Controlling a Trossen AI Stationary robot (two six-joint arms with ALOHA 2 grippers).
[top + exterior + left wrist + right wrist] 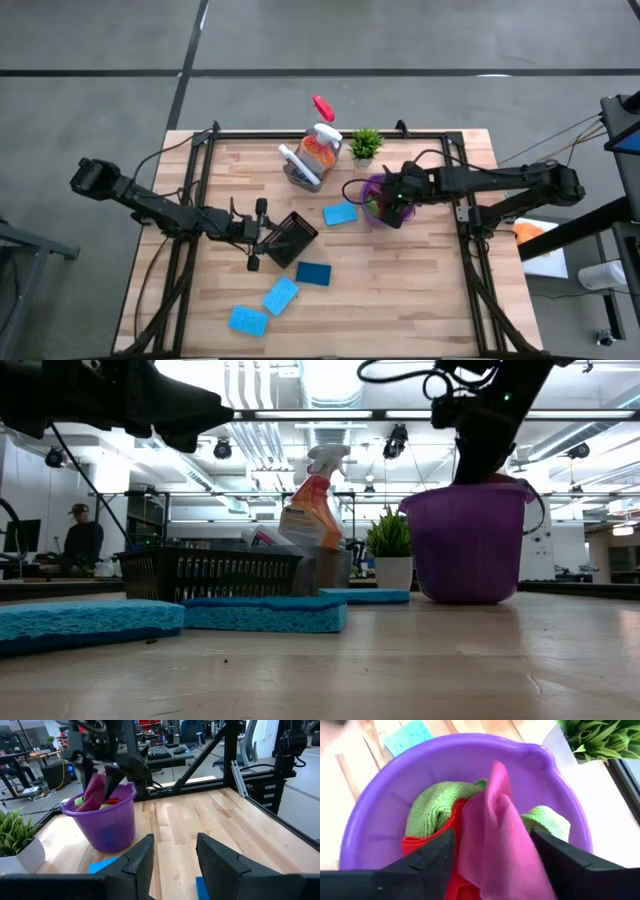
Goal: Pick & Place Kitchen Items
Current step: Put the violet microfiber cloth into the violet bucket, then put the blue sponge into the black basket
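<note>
A purple bucket (372, 188) stands right of the table's middle and holds green (432, 810), red (420, 845) and magenta (495, 825) cloths. My right gripper (495, 862) is open, pointing down into the bucket (102, 822), with the magenta cloth (95, 792) standing up between its fingers. My left gripper (175, 855) is open and empty, raised above a black mesh basket (292, 240). Several blue sponges (313, 273) lie flat on the table. An orange spray bottle (320, 148) stands in a grey holder at the back. My right gripper has the magenta cloth's raised fold (492, 795) between its open fingers (432, 857), which come from above. The cloth fills the gap between them, and its lower part lies in the bucket on the other cloths. I cannot tell whether the fingers touch it.
A small potted plant (365, 145) stands behind the bucket. One sponge (340, 214) lies just left of the bucket, and others (281, 296) lie toward the near edge. A red item (323, 107) lies beyond the table's far edge. Bare wood (420, 290) shows at the near right.
</note>
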